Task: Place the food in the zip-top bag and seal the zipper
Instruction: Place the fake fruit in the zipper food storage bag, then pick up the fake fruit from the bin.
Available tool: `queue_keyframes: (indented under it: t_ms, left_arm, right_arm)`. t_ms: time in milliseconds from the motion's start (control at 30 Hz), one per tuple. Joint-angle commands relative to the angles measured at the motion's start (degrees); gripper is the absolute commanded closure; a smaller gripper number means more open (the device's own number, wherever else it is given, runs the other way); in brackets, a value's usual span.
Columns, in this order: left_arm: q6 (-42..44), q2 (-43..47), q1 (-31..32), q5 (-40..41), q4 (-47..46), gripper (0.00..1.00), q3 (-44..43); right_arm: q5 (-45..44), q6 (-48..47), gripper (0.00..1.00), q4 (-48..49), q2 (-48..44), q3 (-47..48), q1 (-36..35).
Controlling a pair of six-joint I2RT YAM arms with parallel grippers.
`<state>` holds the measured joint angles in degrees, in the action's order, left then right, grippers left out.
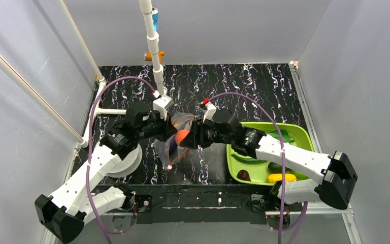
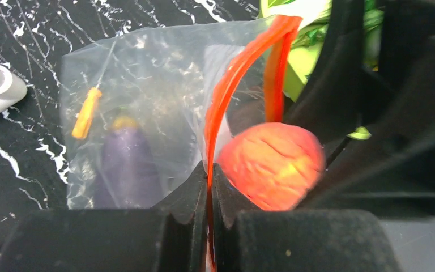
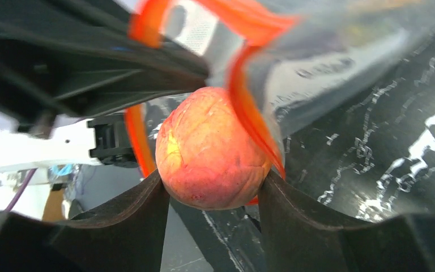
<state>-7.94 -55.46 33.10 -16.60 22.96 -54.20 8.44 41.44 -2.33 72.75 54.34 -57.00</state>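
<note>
Green tray [image 1: 290, 125], white spool [image 1: 130, 165], black marbled table [image 1: 254, 86]

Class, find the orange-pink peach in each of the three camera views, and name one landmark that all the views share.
Top external: the peach is near the centre of the picture.
Left wrist: lower right of centre, just right of the zipper.
Right wrist: centre, gripped in the right claw.
Shared landmark: the red-orange zipper, which runs beside the peach in every view.
</note>
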Motion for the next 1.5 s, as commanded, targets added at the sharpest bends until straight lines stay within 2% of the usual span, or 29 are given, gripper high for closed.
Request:
queue_keyframes:
  t_ms: [0, 200, 267, 333, 467, 567, 700, 800, 1000, 1200, 1367, 1467]
  left_arm:
    - [-0.87, 2.85, 0.73, -2.87, -3.24, 1.0, 0.62]
    - [-0.81, 3.36, 0.73, -3.33, -3.89, 1.0, 1.11]
    - [-0.76, 3.07, 0.75, -3.35, -3.89, 1.0, 1.02]
    - [-0.81, 2.82, 0.73, -3.42, -3.69, 1.0, 0.87]
    - [-0.78, 2.75, 0.73, -3.21, -3.53, 1.0, 0.77]
    - [-0.81, 2.81, 0.75, -2.85, -3.44, 1.0, 0.88]
    - [-0.78, 2.86, 0.71, -2.65, -3.55, 1.0, 0.85]
    - [-0.77, 2.96, 0.77, -2.32, -3.54, 1.0, 0.98]
    - [-0.76, 2.89, 0.73, 0.64, -2.93, 1.0, 0.94]
    - [-0.79, 1.35, 0.73, 2.79, -1.66, 1.0, 0.26]
    - [-0.93, 0.43, 0.74, 2.27, -1.43, 1.0, 0.07]
    - [-0.95, 0.29, 0.71, 2.26, -1.43, 1.0, 0.06]
  right_arm:
    - [-5.66, 0.8, 0.99, -0.3, 0.26, -0.3, 0.2]
    - [-7.9, 1.39, 0.99, -6.48, 2.06, 4.64, 0.21]
    - [-8.16, 1.61, 0.94, -10.56, 3.16, 7.69, 0.04]
    - [-10.12, 1.33, 0.8, -13.49, 4.04, 10.43, -0.79]
    - [-10.97, 0.14, 0.42, -14.27, 4.14, 12.27, -2.31]
    - [-10.8, -0.23, 0.26, -14.58, 3.83, 12.34, -2.47]
    - [-9.92, -0.85, 0.12, -15.22, 3.76, 12.37, -2.43]
    - [-9.54, -1.09, 0.08, -15.88, 3.56, 12.54, -2.53]
    - [-12.06, -2.18, 0.08, -18.62, 0.77, 12.28, -2.59]
    - [-12.9, -4.22, 0.09, -20.47, -6.19, 11.73, -2.59]
    - [-21.59, -8.6, 0.08, -26.2, -12.94, 12.79, -2.55]
    - [-30.13, -9.23, 0.05, -28.92, -16.87, 10.95, -2.41]
